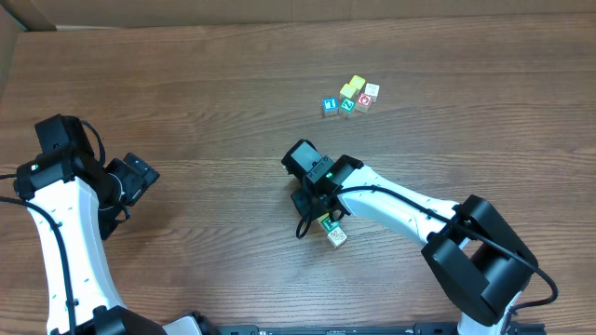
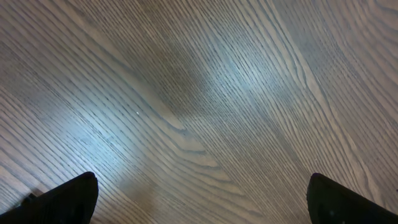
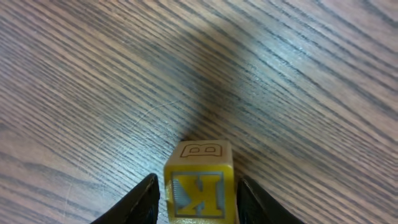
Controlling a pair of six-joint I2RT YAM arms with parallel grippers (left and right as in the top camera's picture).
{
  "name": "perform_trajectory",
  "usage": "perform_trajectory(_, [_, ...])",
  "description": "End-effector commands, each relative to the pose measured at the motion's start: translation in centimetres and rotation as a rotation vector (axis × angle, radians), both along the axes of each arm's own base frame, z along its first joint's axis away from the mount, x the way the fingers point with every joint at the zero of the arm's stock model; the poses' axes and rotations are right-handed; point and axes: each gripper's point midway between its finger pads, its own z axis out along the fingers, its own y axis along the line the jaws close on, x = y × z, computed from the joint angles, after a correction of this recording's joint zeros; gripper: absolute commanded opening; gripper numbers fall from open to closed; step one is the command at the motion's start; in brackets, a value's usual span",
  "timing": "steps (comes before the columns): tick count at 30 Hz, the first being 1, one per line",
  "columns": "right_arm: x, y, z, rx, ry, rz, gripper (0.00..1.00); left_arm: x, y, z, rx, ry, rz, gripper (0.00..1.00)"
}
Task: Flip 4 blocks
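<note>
The right end effector (image 3: 199,200) is partly closed around a yellow block (image 3: 199,163), not yet gripping it. The left end effector (image 2: 204,200) is held fully open above the bench (image 2: 199,93).

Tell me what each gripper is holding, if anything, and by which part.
The right gripper holds nothing yet; its open fingers straddle a yellow block, K face toward the camera. The left gripper is open, holding nothing.

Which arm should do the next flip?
Right. The right gripper has the yellow block between its fingers. The left gripper is open over bare table, with no block near it.
</note>
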Motion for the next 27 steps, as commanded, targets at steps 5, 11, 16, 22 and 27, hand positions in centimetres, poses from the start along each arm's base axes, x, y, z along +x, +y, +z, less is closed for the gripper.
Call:
perform_trajectory(5, [1.3,0.2,1.3,0.004,-0.052,-0.015,0.42,-0.2,0.2,-0.3,0.005,0.016,-0.004,1.00])
perform_trajectory(11, [1.3,-0.1,1.3,-0.010,-0.055,-0.014,0.42,-0.2,0.2,-0.3,0.005,0.016,-0.004,0.99])
perform_trajectory(16, [1.2,-0.1,1.3,-0.011,-0.053,-0.014,0.42,-0.2,0.2,-0.3,0.005,0.016,-0.004,1.00])
perform_trajectory(22, [1.5,0.4,2.0,0.006,-0.054,-0.011,0.49,-0.2,0.2,-0.3,0.005,0.016,-0.004,0.99])
perform_trajectory(27, [1.4,0.5,2.7,0.001,-0.041,-0.009,0.65,-0.2,0.2,-0.3,0.005,0.016,-0.004,1.00])
